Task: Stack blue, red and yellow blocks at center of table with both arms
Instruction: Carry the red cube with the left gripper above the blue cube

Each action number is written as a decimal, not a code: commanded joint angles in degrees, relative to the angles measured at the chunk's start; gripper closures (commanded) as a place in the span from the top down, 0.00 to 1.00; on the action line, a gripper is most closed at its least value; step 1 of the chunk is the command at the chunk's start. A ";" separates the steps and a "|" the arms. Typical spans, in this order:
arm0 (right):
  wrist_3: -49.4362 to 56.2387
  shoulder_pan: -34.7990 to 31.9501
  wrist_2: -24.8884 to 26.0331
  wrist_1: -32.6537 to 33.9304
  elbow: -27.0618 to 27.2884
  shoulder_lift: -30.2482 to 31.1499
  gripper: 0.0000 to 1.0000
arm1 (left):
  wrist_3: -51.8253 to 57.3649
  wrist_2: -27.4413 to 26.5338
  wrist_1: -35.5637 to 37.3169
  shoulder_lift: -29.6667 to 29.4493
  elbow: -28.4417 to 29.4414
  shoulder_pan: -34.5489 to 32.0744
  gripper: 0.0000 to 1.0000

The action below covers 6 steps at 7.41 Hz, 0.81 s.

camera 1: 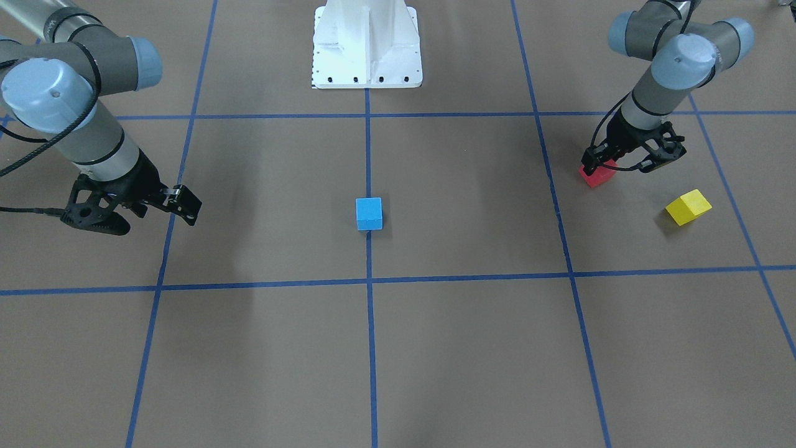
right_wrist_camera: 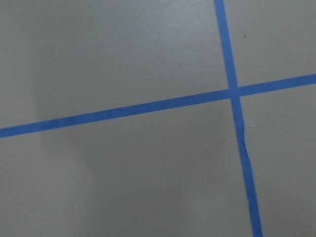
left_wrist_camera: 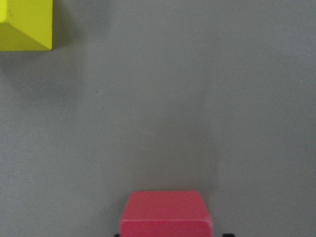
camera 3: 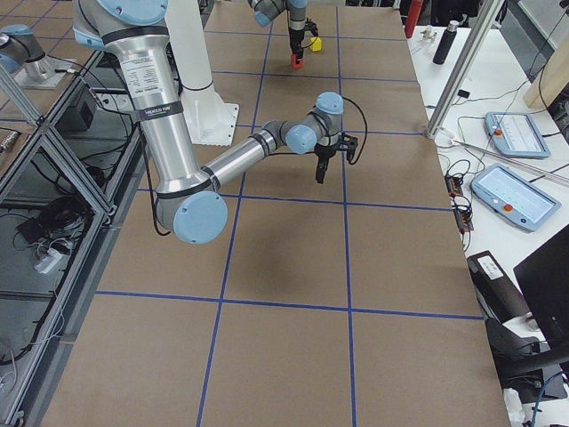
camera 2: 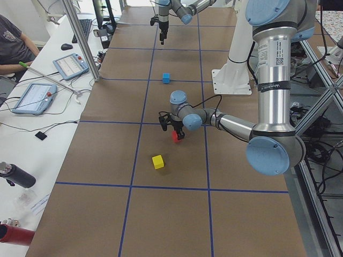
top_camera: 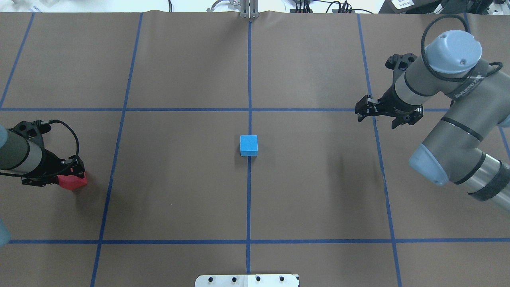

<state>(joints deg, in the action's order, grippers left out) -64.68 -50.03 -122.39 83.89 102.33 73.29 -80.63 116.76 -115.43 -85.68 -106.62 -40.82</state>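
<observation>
A blue block (camera 1: 369,213) sits on the tape line at the table's centre, also in the overhead view (top_camera: 248,145). My left gripper (camera 1: 602,167) is closing on a red block (camera 1: 597,177) near the table's left end, at or just above the surface; the block fills the bottom of the left wrist view (left_wrist_camera: 165,215). A yellow block (camera 1: 688,207) lies on the table a little beyond it, apart, and shows in the left wrist view (left_wrist_camera: 24,24). My right gripper (top_camera: 381,114) is open and empty, above a tape crossing on the right side.
The white robot base (camera 1: 367,56) stands at the table's near edge. Blue tape lines (right_wrist_camera: 232,91) divide the brown table into squares. A desk with tablets (camera 2: 32,96) and a seated person (camera 2: 13,43) lie along the far side.
</observation>
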 commanded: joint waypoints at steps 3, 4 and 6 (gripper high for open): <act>-0.09 -4.90 0.92 0.04 -0.90 3.17 1.00 | 0.65 -0.13 30.65 -26.35 -5.88 0.64 0.00; 0.17 -6.29 1.01 0.04 -1.52 3.52 1.00 | 0.74 -0.92 36.27 -33.26 -5.27 4.65 0.00; 14.65 -9.19 0.23 0.22 -3.19 6.66 1.00 | 4.57 -5.66 35.97 -42.06 -0.48 7.59 0.00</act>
<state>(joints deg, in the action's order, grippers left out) -60.01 -57.48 -121.74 83.96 99.90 77.61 -78.66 113.14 -80.89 -120.62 -110.76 -35.11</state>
